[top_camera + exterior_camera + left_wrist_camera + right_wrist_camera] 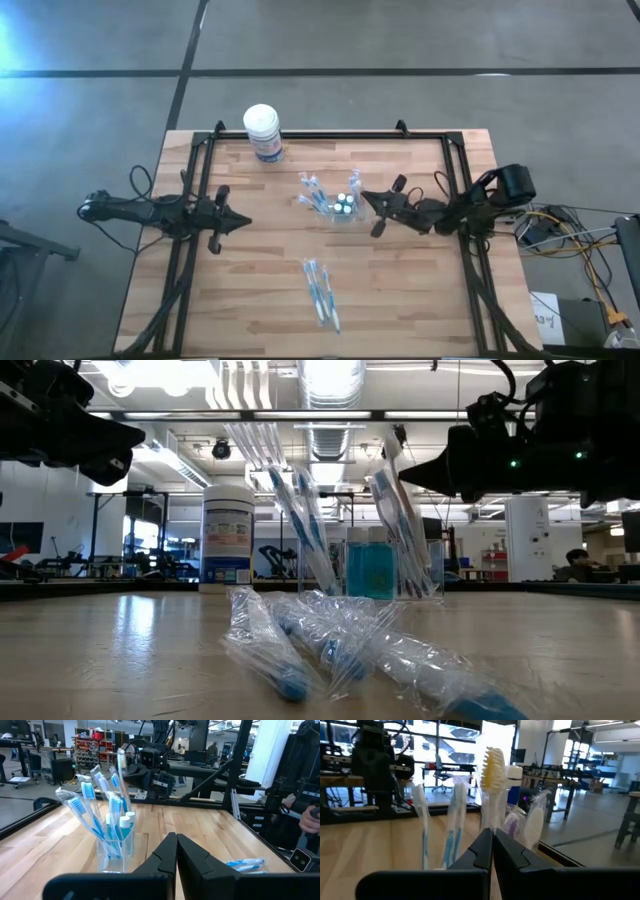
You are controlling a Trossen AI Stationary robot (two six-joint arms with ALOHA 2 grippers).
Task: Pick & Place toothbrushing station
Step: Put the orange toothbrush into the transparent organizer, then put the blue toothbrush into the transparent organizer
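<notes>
**Q:** What is found nearest the lower edge of the high view?

**A:** A bundle of wrapped toothbrushes [320, 288] is laid flat on the wooden table [250, 300], below centre of the frame.

**Q:** Where is the toothbrushing station located?

**A:** The toothbrushing station [343, 207] is seen just right of centre, standing upright on the table. It is loaded with several wrapped toothbrushes, which are leaned outward from it.

**Q:** How are the end effectors configured?

**A:** The left gripper [240, 222] is positioned at centre left, well apart from the station, with its fingers pressed together and nothing held. The right gripper [366, 196] is positioned just beside the station's right side; its fingers are likewise closed on nothing. Contact with the station cannot be confirmed.

**Q:** What is placed farthest up the frame?

**A:** A white-lidded canister [263, 132] is stood near the table's upper edge, left of centre.
</notes>
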